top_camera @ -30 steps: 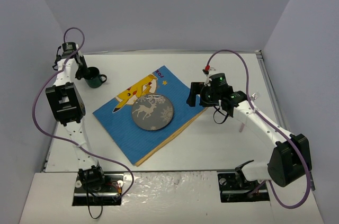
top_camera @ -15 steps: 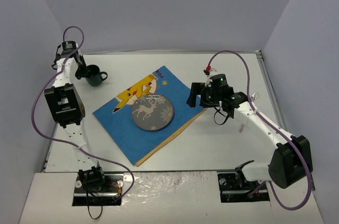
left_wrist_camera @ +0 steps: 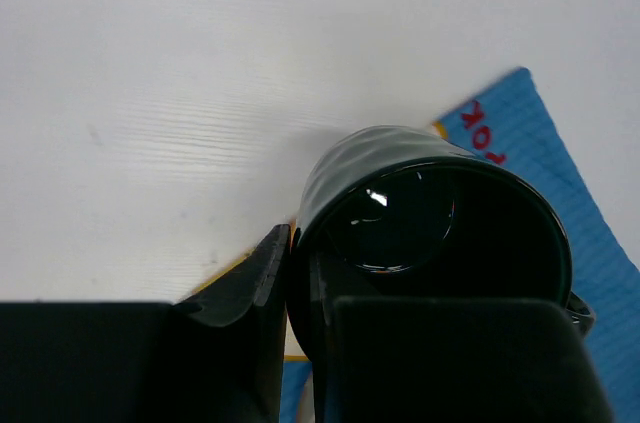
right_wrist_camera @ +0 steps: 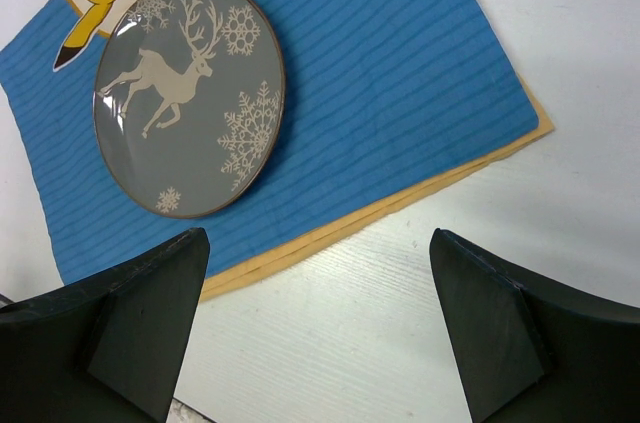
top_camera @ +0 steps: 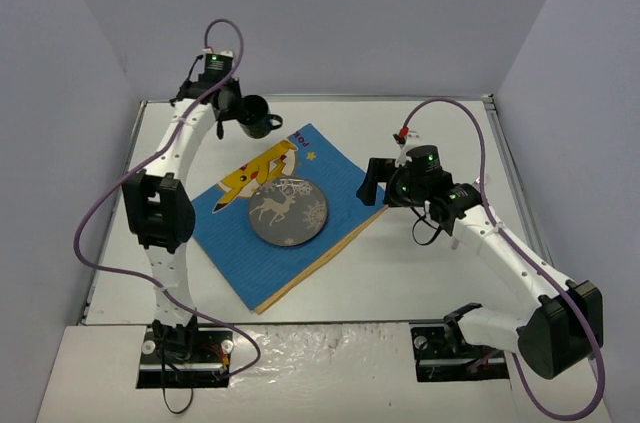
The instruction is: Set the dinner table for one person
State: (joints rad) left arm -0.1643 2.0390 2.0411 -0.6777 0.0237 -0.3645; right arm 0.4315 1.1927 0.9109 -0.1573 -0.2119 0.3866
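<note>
Overhead above dinner table (top_camera: 400, 278), left wrist close on mug (left_wrist_camera: 400, 213), right wrist above plate (right_wrist_camera: 190, 98), placemat (right_wrist_camera: 400, 83) shared

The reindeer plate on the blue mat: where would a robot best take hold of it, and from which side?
Probably the rim of the plate, on the side facing the open right tool. It lies flat on the placemat, so only that thin edge offers a pinch, one finger above and one slipped beneath.

mug (left_wrist_camera: 400, 168) near rim: hidden behind left hand (left_wrist_camera: 300, 283) | handle (left_wrist_camera: 581, 310): seemingly mostly cut off
</note>
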